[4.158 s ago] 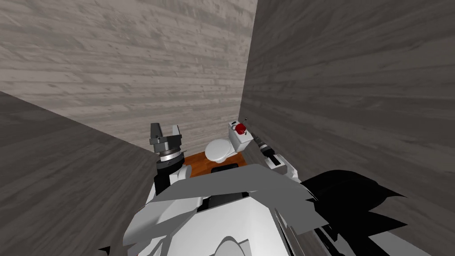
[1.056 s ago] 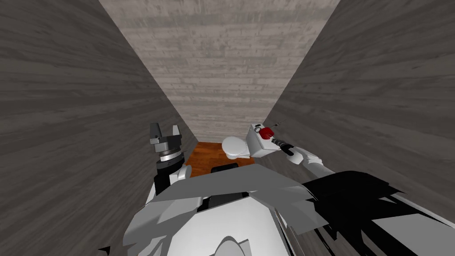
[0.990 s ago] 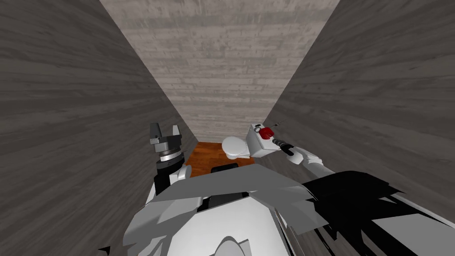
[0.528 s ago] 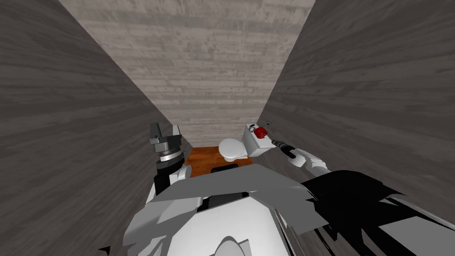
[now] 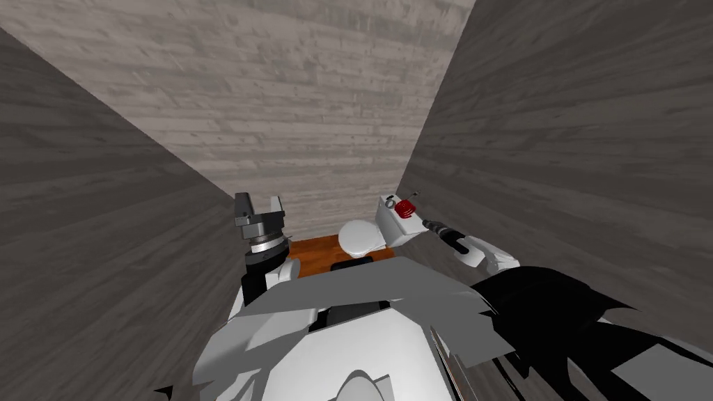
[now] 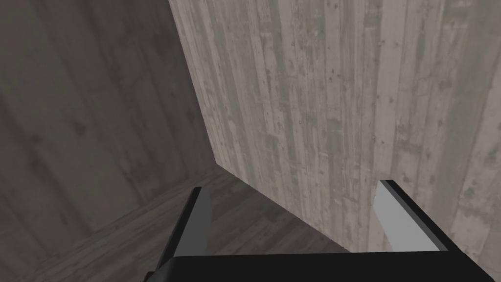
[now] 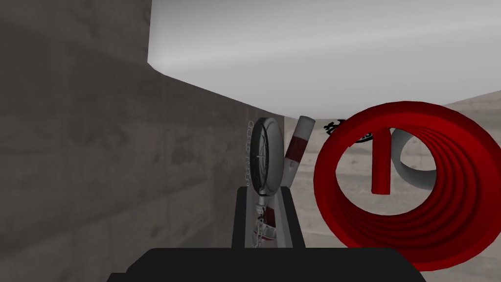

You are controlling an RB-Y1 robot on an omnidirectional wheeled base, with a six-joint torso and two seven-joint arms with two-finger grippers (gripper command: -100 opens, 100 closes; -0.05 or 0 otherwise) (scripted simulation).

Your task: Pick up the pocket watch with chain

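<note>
Pocket watch point(image 7: 264, 156) pinched in right claw point(image 7: 264, 192) at white toilet tank point(image 5: 387, 224) (grey walls point(image 5: 313, 104) around), left claw point(image 6: 292, 186) wide.

Left gripper point(image 5: 260, 203) raised, fingers point(image 6: 198, 220) apart, right gripper point(image 7: 262, 193) outstretched, fingers point(image 7: 289, 220) clamping pocket watch point(image 7: 265, 156).

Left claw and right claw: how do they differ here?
The left claw is open, fingers wide apart, holding nothing; the right claw is shut, fingers close together on the pocket watch. The left claw is raised beside a wall; the right claw reaches out to the toilet tank. Both have two thin grey fingers on a dark box.
</note>
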